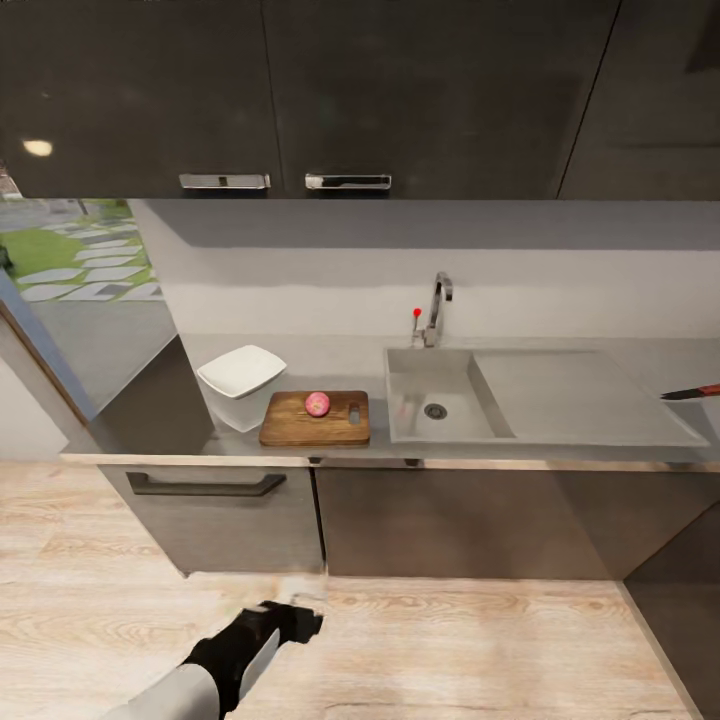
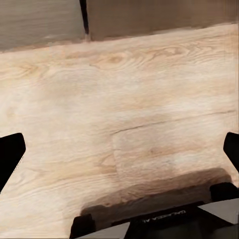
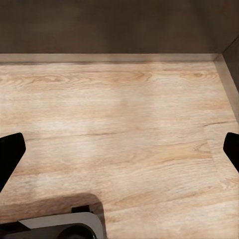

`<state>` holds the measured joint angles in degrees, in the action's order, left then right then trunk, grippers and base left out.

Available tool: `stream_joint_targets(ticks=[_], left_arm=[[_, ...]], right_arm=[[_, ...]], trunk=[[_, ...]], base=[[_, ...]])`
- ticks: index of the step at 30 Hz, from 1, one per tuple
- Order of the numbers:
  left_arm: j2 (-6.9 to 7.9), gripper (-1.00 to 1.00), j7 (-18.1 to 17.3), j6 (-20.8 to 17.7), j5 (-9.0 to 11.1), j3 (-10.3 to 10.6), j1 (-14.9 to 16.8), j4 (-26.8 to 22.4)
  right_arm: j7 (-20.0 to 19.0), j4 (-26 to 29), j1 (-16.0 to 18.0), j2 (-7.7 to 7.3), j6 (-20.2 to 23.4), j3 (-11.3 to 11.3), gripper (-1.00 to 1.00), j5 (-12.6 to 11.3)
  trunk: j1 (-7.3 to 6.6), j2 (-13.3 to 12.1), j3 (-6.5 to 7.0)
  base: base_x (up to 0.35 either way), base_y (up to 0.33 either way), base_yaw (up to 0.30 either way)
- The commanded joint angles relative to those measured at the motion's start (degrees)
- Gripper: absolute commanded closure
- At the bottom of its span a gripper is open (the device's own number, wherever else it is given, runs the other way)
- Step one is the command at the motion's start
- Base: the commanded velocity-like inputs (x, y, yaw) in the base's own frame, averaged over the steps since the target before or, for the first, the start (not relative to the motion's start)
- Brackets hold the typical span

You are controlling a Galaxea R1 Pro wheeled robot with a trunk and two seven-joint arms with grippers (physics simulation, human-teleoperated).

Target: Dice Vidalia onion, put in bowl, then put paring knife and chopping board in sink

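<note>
With the Vidalia onion (image 1: 317, 403) on the chopping board (image 1: 315, 419), steer toward the paring knife (image 1: 692, 392) at three o'clock, both grippers spread empty.

paring knife (image 1: 697, 391) | cut off at head view's right edge

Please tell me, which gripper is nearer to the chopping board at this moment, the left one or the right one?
Left, as far as can be judged. The left gripper hangs low over the floor in front of the chopping board. The right gripper faces floor at a cabinet corner; its distance is unclear.

Soft even light, slightly blurred
</note>
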<state>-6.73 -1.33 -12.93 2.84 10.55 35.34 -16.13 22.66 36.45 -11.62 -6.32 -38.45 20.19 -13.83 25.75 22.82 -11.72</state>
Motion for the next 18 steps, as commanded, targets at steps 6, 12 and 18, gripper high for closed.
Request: stream_joint_targets(ticks=[6,12,18], left_arm=[[0.20,-1.00,0.00,10.77,0.49,0.04,-0.21,18.29],[0.92,-1.00,0.23,21.28,2.00,-0.01,-1.90,20.51],[2.23,-1.00,0.75,34.15,2.24,-0.03,-7.70,20.84]], right_arm=[[0.51,0.11,0.02,-0.12,0.11,0.46,-1.00,-0.32],[0.54,0.11,0.02,-0.18,0.21,0.46,-1.00,-0.32],[0.54,0.19,0.02,-0.18,0.22,0.45,-1.00,-1.03]], trunk=[[0.04,0.10,-0.11],[0.04,0.10,-0.11],[0.04,0.10,-0.11]], base=[[0.000,0.000,0.000],[0.000,0.000,0.000],[0.000,0.000,0.000]])
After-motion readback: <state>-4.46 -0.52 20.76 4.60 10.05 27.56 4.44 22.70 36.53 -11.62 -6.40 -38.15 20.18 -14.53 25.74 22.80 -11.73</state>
